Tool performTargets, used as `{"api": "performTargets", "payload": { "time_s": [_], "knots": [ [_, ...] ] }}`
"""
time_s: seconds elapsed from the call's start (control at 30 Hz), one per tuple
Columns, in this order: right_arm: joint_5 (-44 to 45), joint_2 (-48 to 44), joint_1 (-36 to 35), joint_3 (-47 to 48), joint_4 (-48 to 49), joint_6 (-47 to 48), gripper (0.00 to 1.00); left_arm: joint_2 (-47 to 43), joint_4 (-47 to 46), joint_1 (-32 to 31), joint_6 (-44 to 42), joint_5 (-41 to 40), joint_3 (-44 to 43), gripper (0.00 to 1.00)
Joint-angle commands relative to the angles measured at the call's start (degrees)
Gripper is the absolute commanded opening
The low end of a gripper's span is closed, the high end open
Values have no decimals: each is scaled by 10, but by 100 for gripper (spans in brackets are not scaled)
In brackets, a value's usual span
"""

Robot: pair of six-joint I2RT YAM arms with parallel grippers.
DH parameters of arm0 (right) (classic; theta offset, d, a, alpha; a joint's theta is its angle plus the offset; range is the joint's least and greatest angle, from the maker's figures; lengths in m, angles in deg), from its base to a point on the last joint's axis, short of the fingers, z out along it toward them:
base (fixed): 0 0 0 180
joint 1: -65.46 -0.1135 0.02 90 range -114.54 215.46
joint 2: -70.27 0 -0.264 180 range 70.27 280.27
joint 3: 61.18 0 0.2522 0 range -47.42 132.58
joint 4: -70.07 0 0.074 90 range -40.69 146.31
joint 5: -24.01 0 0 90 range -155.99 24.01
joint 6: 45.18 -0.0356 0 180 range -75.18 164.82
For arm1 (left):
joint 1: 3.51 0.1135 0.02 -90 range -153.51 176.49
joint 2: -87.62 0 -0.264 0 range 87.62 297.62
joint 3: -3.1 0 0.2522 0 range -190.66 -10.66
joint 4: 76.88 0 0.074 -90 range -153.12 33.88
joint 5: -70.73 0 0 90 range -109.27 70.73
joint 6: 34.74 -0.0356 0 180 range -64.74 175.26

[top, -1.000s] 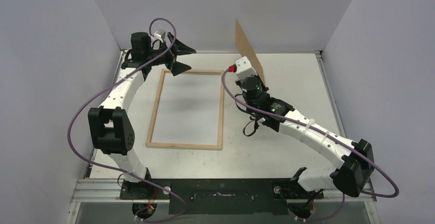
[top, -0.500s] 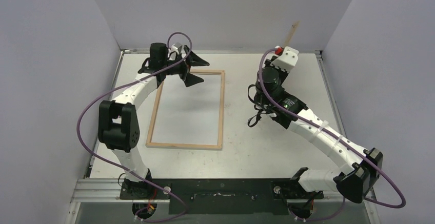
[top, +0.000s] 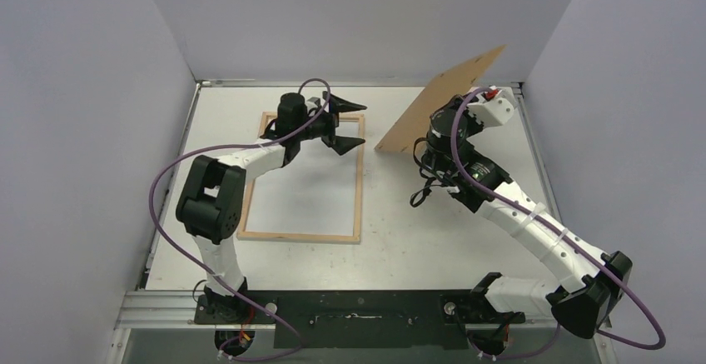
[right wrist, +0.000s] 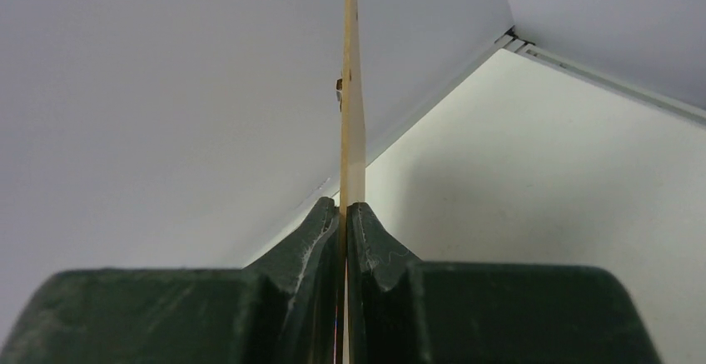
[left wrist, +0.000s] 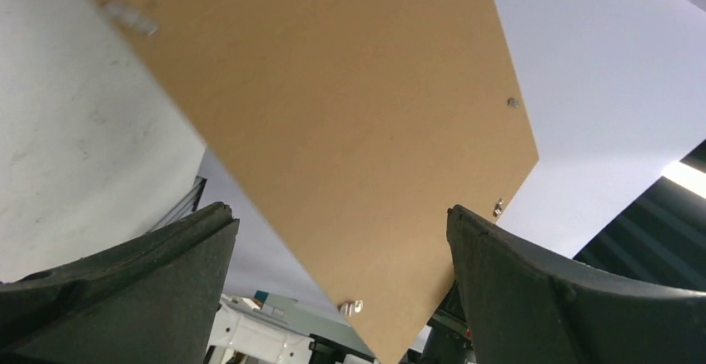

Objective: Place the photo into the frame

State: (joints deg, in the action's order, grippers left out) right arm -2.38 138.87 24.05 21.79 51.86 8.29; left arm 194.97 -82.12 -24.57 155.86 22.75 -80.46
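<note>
Item 1, picture frame (top: 300, 236): lies flat on the white table (top: 449, 231), left of centre, light wood side up, long sides running near to far. Whether the white field inside it is a print's back or bare tabletop cannot be told.

Item 2, brown fibreboard backing panel (top: 441, 97): raised off the table at far right and tilted, its upper corner against the back wall. It carries small metal tabs (left wrist: 125, 16) near its edges.

Item 3, right gripper (right wrist: 344, 214): fingers pressed together on the panel's thin edge, carrying it.

Item 4, left gripper (top: 360, 122): fingers spread fully apart and holding nothing. It hangs above the frame's far right corner and points right, toward the panel.
</note>
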Motion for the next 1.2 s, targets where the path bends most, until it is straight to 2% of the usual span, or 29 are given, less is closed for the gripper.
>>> {"api": "performTargets", "payload": {
  "time_s": [0.0, 0.1, 0.2, 0.37, 0.6, 0.7, 1.17],
  "knots": [
    [5, -42, 1, 7, 49, -111, 0, 18, -129, -25, 100, -59, -1, 97],
    [10, -54, 2, 1, 46, -143, 0, 32, -163, -44, 150, -64, -1, 91],
    [12, -59, 4, 0, 46, -149, 0, 14, -138, -62, 167, -76, 16, 85],
    [21, -63, 4, -7, 46, -147, 0, -43, -89, -57, 158, -105, 61, 84],
    [42, -50, 6, -12, 46, -126, 0, -63, -16, -56, 122, -108, 60, 84],
    [47, -46, 7, -12, 47, -126, 0, -64, -27, -63, 139, -115, 78, 84],
    [46, -41, 7, -16, 26, -173, 0, -56, -29, -98, 175, -123, 61, 79]
  ]
}}
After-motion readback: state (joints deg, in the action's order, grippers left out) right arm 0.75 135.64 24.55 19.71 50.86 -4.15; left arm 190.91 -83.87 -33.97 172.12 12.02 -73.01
